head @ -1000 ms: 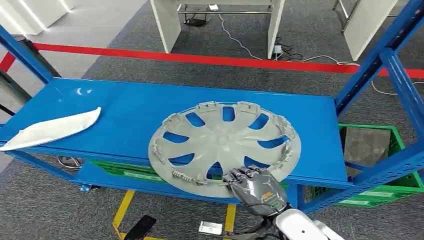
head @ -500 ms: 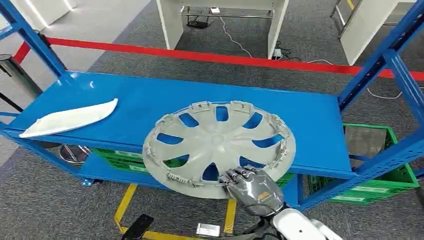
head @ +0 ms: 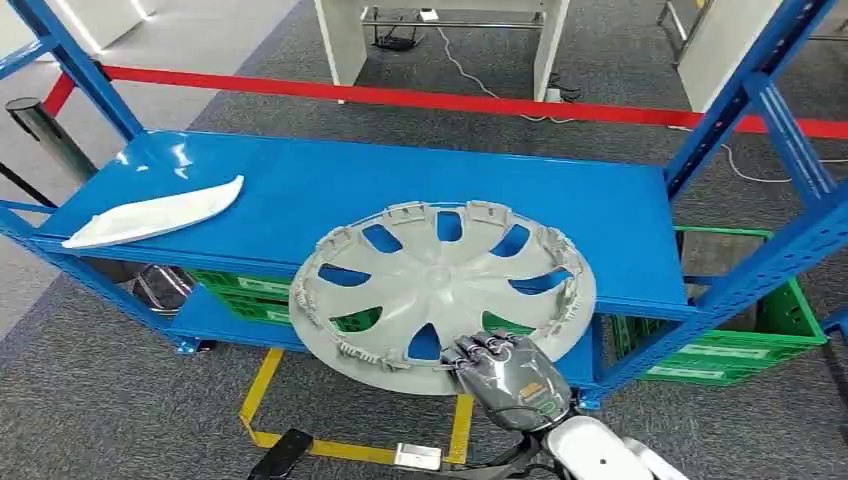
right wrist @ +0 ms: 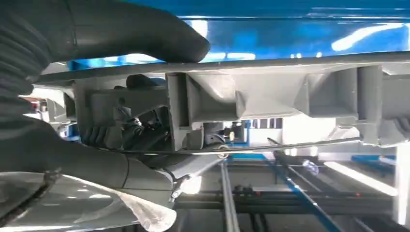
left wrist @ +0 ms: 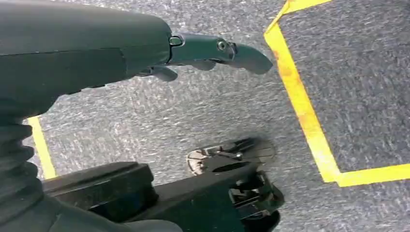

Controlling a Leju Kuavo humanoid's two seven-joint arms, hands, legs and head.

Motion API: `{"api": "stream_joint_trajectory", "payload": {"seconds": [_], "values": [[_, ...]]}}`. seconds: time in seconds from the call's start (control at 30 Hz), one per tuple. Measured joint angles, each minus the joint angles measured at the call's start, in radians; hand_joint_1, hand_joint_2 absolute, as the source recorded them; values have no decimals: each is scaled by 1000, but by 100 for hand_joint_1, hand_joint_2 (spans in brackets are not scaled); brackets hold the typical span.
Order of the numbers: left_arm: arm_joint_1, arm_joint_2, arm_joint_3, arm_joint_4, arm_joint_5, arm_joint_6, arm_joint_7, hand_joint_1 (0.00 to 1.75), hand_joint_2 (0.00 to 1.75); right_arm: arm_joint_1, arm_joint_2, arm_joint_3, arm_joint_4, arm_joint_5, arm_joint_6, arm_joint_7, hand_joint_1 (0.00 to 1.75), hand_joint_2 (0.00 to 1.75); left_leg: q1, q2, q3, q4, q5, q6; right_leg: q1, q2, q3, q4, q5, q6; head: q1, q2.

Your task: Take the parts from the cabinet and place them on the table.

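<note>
One hand, the right hand [head: 505, 378], grips the near rim of the grey wheel cover [head: 440, 290], half off the blue shelf [head: 300, 200]; held at one edge, it may tilt and slip; the left hand [left wrist: 212, 50] hangs empty, fingers extended.

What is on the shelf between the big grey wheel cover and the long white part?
Nothing. In the head view, only bare blue shelf lies between the wheel cover and the long white part.

No text, label, brand or number can be read on anything here; any markings are too small or blurred.
</note>
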Motion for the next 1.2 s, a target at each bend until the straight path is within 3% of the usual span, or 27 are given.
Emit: {"api": "stream_joint_trajectory", "payload": {"seconds": [0.07, 0.1, 0.13, 0.17, 0.2, 0.27, 0.3, 0.33, 0.43, 0.47, 0.5, 0.53, 0.6, 0.63, 0.67, 0.7, 0.77, 0.8, 0.83, 0.9, 0.97, 1.0, 1.03, 1.1, 1.13, 1.17, 1.2], "values": [[0, 2, 0, 0, 0, 0, 0, 0, 175, -1, 0, 0, 0, 2, 0, 3, 166, 175, 8, 0, -40, 141, -120, -10, 0, -2, -28, 5, 20, -8, -3, 0], [0, 2, 0, 0, 0, 0, 0, 0, 175, -1, 0, 0, 0, 3, 0, 2, 166, 175, 10, 0, -57, 217, -157, -14, 0, -3, -43, 8, 29, -8, -3, 0], [0, 3, 0, 0, 0, 0, 0, 0, 175, 1, 0, 0, 0, 4, 0, 3, 166, 175, 12, 0, -63, 275, -167, -17, 0, -3, -60, 14, 38, -7, -3, 0], [0, 3, 0, 0, 0, 0, 0, 0, 175, 2, 0, 0, 0, 4, 0, 3, 166, 175, 15, 0, -53, 283, -145, -20, -1, -4, -77, 21, 45, -4, -3, 0], [0, 3, 0, 0, 0, 0, 0, 0, 175, 2, 0, 0, 0, 4, 0, 3, 166, 175, 18, 0, -22, 253, -106, -22, -1, -4, -95, 28, 52, 0, -3, 0], [-1, 4, 0, 0, 0, 0, 0, 0, 175, 2, 0, 0, 0, 4, 0, 3, 166, 175, 23, 0, 82, 104, -47, -24, -4, -4, -124, 44, 64, 9, -3, 0], [-4, 3, 0, 0, 0, 0, 0, 0, 175, 2, 0, 0, 0, 4, 0, 3, 166, 175, 23, 0, 129, 21, -79, -23, -2, -3, -135, 51, 69, 16, -4, 0], [-4, 3, 0, 0, 0, 1, 0, 0, 175, 2, 0, 0, 0, 4, 0, 3, 166, 175, 16, -4, 157, -29, -93, -12, 1, -3, -142, 57, 76, 23, -2, 0], [-2, 4, 0, 0, 0, 1, 0, 0, 175, 2, 0, 0, 0, 5, 0, 5, 166, 175, 9, -3, 138, -22, -81, 15, -3, -5, -147, 50, 104, 42, -2, 0], [-1, 3, 0, 0, 0, 0, 0, 0, 175, 2, 0, 0, 0, 5, 0, 5, 166, 175, 16, 2, 131, -33, -66, 28, -5, -4, -155, 52, 103, 47, -3, 0], [-3, 3, 0, 0, 0, 1, 0, 0, 175, 2, 0, 0, 0, 5, 0, 6, 166, 175, 15, 4, 119, -32, -54, 36, -6, -1, -168, 69, 62, 51, -1, 0], [-5, 3, 0, 0, 0, 1, 0, 0, 175, 2, 0, 0, 0, 6, 0, 5, 166, 175, 15, 5, 105, -31, -43, 43, -5, 1, -185, 119, -5, 53, -1, 0], [-6, 3, 0, 0, 0, 1, 0, 0, 175, 3, 0, 0, 0, 8, 0, 5, 166, 175, 12, 4, 72, -30, -19, 50, -4, 3, -214, 272, -113, 57, -1, 0], [-5, 3, 0, 0, 0, 1, 0, 0, 175, 3, 0, 0, 0, 10, 0, 6, 166, 175, 10, 4, 58, -29, -8, 50, -4, 3, -222, 328, -127, 57, -1, 0], [-5, 3, 0, 0, 0, 1, 0, 0, 175, 3, 0, 0, 0, 12, 0, 9, 166, 175, 7, 5, 42, -28, 3, 50, -4, 3, -214, 355, -112, 55, -1, 0], [-5, 3, 0, 0, 0, 1, 0, 0, 175, 3, 0, 0, 0, 13, 0, 9, 166, 175, 4, 5, 29, -28, 13, 50, -3, 3, -187, 340, -78, 51, -1, 0], [-5, 3, 0, 0, 0, 1, 0, 0, 175, 3, 0, 0, 0, 14, 0, 9, 166, 175, -3, 4, 9, -28, 31, 50, 5, 4, -80, 200, -11, 30, -1, 0], [-5, 2, 0, 0, 0, 1, 0, 0, 175, 2, 0, 0, 0, 15, 0, 9, 166, 175, 0, 4, 3, -28, 40, 50, 15, 6, -8, 93, -11, 10, -2, 0], [-6, -3, 0, 0, 0, 1, 0, 0, 175, 1, 0, 0, -1, 15, 0, 8, 166, 175, -6, 4, -4, -28, 47, 43, 21, 2, 45, 15, -39, -5, -5, 0], [-7, -4, 0, 0, 0, 1, 0, 0, 175, 0, 0, 0, -3, 15, 0, 9, 166, 175, 5, 5, -10, -33, 70, 32, 28, 4, 45, -25, -44, 1, -2, 0], [-3, -4, 1, 0, 0, 1, 0, 0, 175, 0, 0, 0, -3, 16, 0, 10, 166, 175, 0, 3, -12, -52, 90, 20, 21, 2, 37, -46, -8, -6, -1, 0], [-3, -4, 1, 0, 0, 2, 0, 0, 175, -2, 0, 0, -2, 16, 0, 10, 166, 175, 2, 2, -22, -44, 58, 16, 13, -7, 44, -53, 6, -5, 0, 0], [-2, -4, 1, 0, 0, 2, 0, 0, 175, -2, 0, 0, -2, 16, 0, 10, 166, 175, 4, 1, -34, 1, -3, 11, 10, -6, 29, -52, 17, -16, -6, 0], [-2, -1, 1, 0, 0, 3, 0, 0, 175, -1, 0, 0, -2, 16, 0, 11, 166, 175, 14, 1, -70, 156, -109, -3, 9, -8, 3, -44, 35, -12, -10, 0], [-2, 0, 1, 0, 0, 3, 0, 0, 175, -1, 0, 0, -2, 17, 0, 11, 166, 175, 17, 1, -85, 235, -137, -10, 7, -9, -15, -33, 40, -9, -11, 0], [-1, 1, 1, 0, 0, 3, 0, 0, 175, 0, 0, 0, -2, 17, 0, 11, 166, 175, 22, 1, -83, 270, -136, -16, 3, -11, -31, -23, 43, -4, -12, 0], [-1, 2, 1, 0, 0, 3, 0, 0, 175, 1, 0, 0, -2, 17, 0, 11, 166, 175, 27, 1, -60, 259, -116, -23, -2, -12, -46, -11, 46, 0, -10, 0]]}}
